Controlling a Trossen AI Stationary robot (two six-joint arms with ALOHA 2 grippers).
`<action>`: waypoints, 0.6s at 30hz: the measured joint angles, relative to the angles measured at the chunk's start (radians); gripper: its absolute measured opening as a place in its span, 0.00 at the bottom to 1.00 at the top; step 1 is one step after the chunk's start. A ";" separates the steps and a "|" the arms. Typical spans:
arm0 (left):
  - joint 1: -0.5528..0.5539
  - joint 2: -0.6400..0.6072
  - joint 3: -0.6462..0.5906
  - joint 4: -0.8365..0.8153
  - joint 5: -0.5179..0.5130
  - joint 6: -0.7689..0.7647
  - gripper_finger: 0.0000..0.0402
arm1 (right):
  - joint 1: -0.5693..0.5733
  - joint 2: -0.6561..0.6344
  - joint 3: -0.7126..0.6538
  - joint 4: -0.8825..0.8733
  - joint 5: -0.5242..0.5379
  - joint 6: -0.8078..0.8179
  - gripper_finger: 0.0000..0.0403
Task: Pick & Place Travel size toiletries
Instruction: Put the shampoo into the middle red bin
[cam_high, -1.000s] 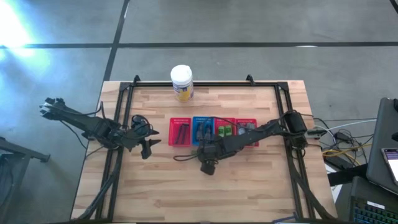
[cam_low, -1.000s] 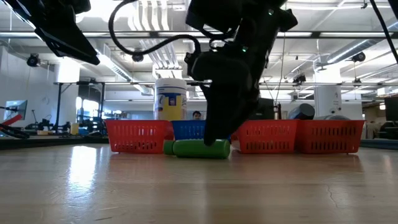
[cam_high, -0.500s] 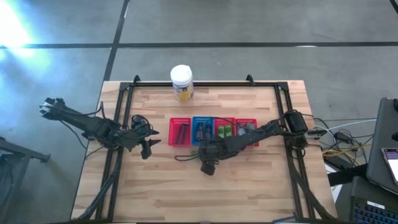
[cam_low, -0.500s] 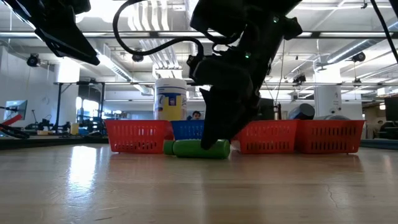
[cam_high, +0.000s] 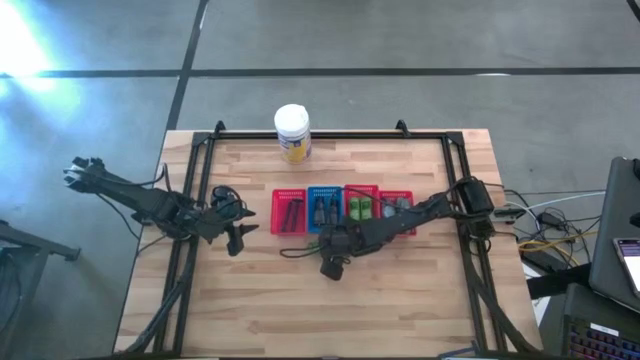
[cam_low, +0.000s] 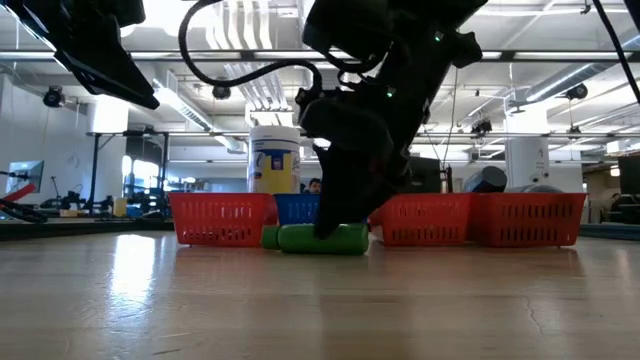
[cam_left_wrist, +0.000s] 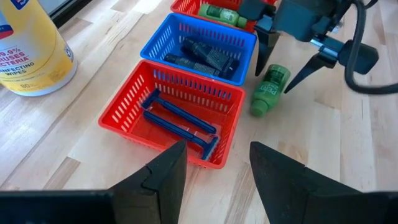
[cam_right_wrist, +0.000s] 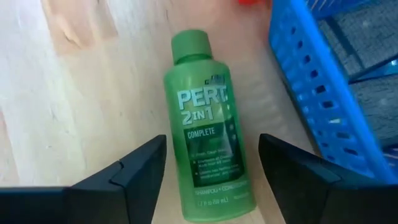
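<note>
Right gripper (cam_left_wrist: 280, 59), released, straddles green bottle (cam_right_wrist: 205, 134), whose base is in view; moved slightly since 0.5 s ago. Left gripper (cam_left_wrist: 214, 168) released, idle.

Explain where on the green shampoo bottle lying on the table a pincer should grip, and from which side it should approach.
Grip the green shampoo bottle across its labelled body, coming down from above. It lies flat on its side on the wooden table, just beside the blue basket, so only its round flanks are free. The open right pincer already straddles it.
</note>
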 joint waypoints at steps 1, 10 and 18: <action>0.000 0.000 0.000 0.000 0.000 0.000 0.45 | 0.001 0.005 0.000 -0.001 -0.002 0.005 0.61; 0.000 0.000 0.000 0.000 0.000 0.000 0.45 | 0.017 0.036 0.003 0.005 -0.020 0.007 0.55; 0.000 0.000 0.000 0.000 0.001 0.001 0.45 | 0.016 0.034 0.020 -0.010 -0.007 -0.029 0.50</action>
